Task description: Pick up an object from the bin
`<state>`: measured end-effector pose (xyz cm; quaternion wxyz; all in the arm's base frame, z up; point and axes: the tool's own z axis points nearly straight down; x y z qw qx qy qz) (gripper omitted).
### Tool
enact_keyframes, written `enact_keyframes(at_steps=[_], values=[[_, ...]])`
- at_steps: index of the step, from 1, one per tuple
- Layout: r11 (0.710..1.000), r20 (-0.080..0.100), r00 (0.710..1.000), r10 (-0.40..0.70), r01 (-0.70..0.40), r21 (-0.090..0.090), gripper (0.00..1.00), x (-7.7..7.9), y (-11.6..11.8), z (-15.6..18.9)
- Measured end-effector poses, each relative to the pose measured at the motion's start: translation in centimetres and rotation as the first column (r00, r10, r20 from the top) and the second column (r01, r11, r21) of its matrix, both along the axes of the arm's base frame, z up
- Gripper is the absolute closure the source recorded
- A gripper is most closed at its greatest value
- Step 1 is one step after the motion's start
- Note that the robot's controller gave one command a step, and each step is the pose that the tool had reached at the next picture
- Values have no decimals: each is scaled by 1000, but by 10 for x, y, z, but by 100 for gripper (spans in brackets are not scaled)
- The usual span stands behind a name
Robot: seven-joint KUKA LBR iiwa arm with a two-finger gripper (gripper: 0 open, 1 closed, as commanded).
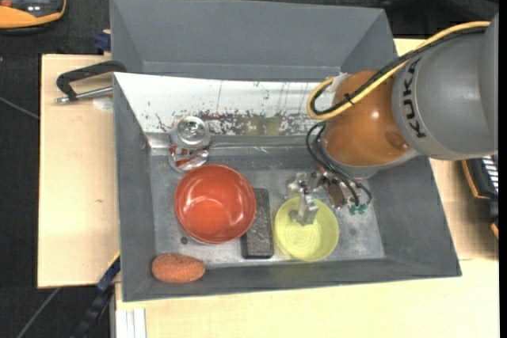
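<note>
My gripper (304, 211) reaches down into a small yellow-green bowl (310, 236) at the front middle-right of the bin. Its metal fingers stand inside the bowl near the back rim, close together, with nothing visible between them. Just left of the bowl lies a dark grey rectangular block (258, 232). Beyond that block sits a larger red-orange bowl (214, 203), upright.
A clear, see-through object lies at the back left against the wall. An orange-brown oval lump (177, 267) rests in the front left corner. The arm with its orange cover and cables hangs over the bin's right side.
</note>
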<state>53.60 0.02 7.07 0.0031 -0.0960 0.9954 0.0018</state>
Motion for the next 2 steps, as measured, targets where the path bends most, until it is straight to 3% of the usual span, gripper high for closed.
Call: enact_keyframes(at_steps=[1, 2], values=[[998, 17, 998, 68, -68, -1, 100, 55, 0, 113], [999, 12, 999, 51, -51, 1, 100, -7, 26, 0]])
